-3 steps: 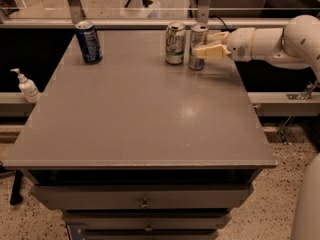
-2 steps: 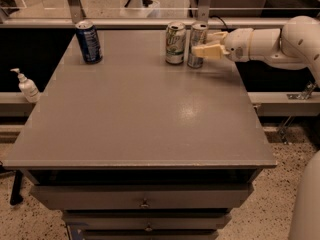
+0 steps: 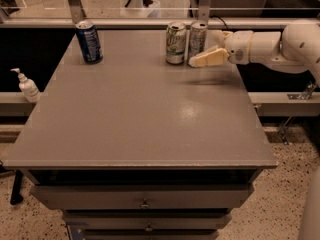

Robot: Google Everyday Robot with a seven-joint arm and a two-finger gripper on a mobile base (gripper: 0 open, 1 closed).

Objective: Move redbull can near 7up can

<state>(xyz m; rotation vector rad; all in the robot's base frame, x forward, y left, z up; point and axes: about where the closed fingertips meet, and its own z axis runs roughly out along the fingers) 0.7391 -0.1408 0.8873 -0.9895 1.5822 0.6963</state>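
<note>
The redbull can [image 3: 197, 36], slim and silver, stands upright at the table's back edge, close beside the 7up can [image 3: 175, 42] on its left. My gripper [image 3: 204, 48] reaches in from the right and is open. Its near cream finger [image 3: 209, 58] crosses in front of the redbull can's lower right side. The far finger [image 3: 220, 34] shows just right of the can. I cannot tell whether either finger touches the can.
A dark blue can [image 3: 89, 41] stands at the table's [image 3: 140, 129] back left corner. A soap pump bottle [image 3: 27, 85] sits on a ledge left of the table. A rail [image 3: 150, 21] runs behind the cans. Drawers sit below the front edge.
The near finger sits slightly lower and further forward against the redbull can. Both cans stand where they were.
</note>
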